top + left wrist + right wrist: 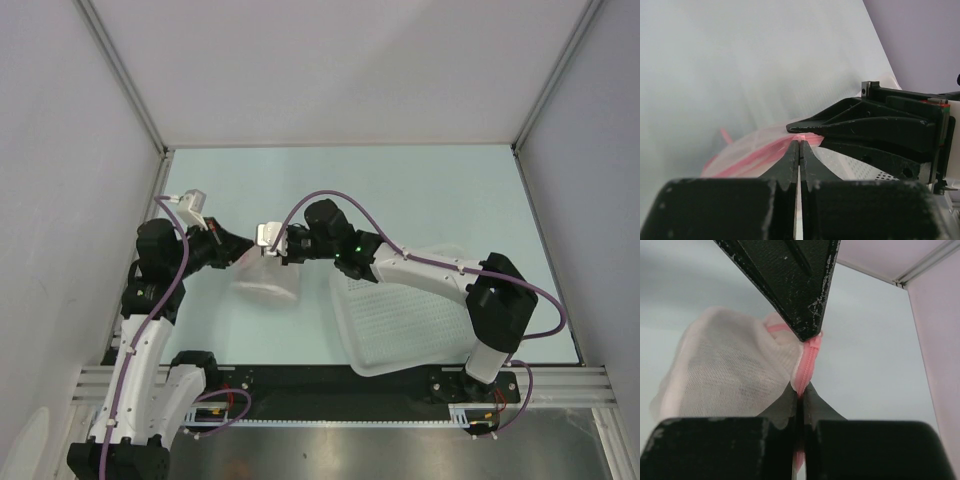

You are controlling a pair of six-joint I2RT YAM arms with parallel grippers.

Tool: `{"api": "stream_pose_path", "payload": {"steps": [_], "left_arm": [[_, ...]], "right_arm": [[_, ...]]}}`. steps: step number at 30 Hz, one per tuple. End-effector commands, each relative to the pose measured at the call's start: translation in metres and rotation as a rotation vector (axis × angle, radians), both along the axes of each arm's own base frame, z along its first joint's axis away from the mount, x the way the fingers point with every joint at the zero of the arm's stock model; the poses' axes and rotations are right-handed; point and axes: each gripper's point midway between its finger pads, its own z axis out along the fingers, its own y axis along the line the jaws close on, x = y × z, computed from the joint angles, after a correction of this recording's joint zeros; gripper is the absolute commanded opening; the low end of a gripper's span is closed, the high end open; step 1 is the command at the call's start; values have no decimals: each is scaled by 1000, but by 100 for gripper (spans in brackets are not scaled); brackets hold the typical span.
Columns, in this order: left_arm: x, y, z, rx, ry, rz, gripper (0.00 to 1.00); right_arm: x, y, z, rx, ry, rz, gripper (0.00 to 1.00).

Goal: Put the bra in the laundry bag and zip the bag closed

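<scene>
Step in hand, as judged: the closing of the zip. Both pincers meet at the mouth of the translucent white mesh laundry bag, which is held up above the pale counter in front of the left arm's base, its bulk hanging at 6 o'clock of the two tips in the top view.

Left pincer: jaws fully together, nipping the bag's pink zipper trim at its upper end. Right pincer: jaws likewise pressed shut on the same pink strip, just below the left's hold.

Next move, as judged: one pincer must hold the trim taut while the other draws the slider along the track. The slack mesh calls for steady tension, or the teeth may bunch.

Not determinable: the bra appears in no view. The mesh shows only white and pink, so whether it is inside cannot be confirmed. The slider itself is hidden between the fingers, and how far the zip is closed cannot be told. A white perforated plastic basket lies at 4 o'clock of the bag, partly covered by the right arm.
</scene>
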Motion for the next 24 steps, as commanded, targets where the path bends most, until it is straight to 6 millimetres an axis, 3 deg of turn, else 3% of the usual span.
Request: {"api": "stream_pose_path", "payload": {"steps": [1,6,8,9,11,14,15,16,17,18,20,24], "left_arm": [[10,15,-5,71,-13,80,0],[20,51,-47,150,153,243,0],[22,63,-53,138,182,289,0],[22,66,-56,129,192,294,0],[21,64,-54,102,187,267,0],[23,47,-33,31,112,177,0],[22,41,-25,8,82,144,0],[22,36,-18,-23,68,122,0],[21,29,-8,-48,39,80,0],[21,26,0,-53,18,69,0],[20,20,9,-44,-9,43,0],[21,10,14,-19,-29,13,0]], "right_arm": [[12,-3,25,60,-49,-21,0],[22,-33,14,97,-66,-39,0],[32,-48,21,132,-92,-62,0],[33,-55,12,122,-84,-75,0],[43,-67,14,130,-95,-103,0],[48,-74,3,103,-81,-113,0],[50,-75,-1,89,-75,-124,11],[52,-76,0,76,-51,-138,28],[49,-75,6,81,-43,-128,53],[43,-73,11,88,-34,-113,65],[30,-72,29,102,-30,-70,80],[9,-58,54,138,-69,-25,86]]}}
